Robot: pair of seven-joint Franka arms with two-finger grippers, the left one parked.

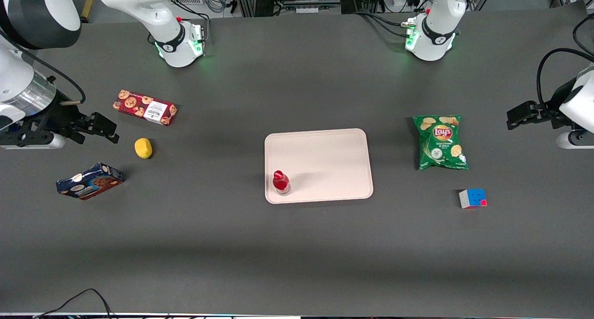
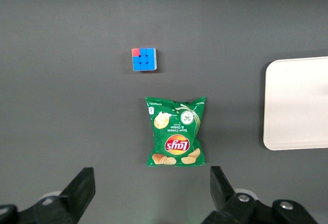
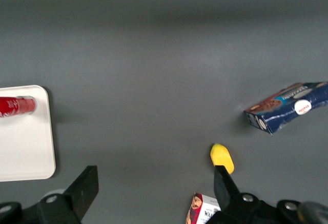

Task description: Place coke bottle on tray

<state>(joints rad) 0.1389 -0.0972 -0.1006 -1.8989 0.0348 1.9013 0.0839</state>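
The coke bottle (image 1: 281, 183), small with a red cap and red label, stands upright on the tray (image 1: 325, 161), in the corner nearest the front camera on the working arm's side. The tray is large, flat and pale pinkish-beige. In the right wrist view the coke bottle (image 3: 15, 105) shows on the tray (image 3: 25, 147). My gripper (image 1: 107, 129) is open and empty. It hovers toward the working arm's end of the table, far from the tray, beside a yellow lemon (image 1: 143, 148). Its fingers (image 3: 87, 183) stand wide apart over bare table.
A red cookie box (image 1: 145, 107) and a blue cookie box (image 1: 90, 181) lie near my gripper. A green Lay's bag (image 1: 441, 141) and a Rubik's cube (image 1: 473, 198) lie toward the parked arm's end. The tabletop is dark grey.
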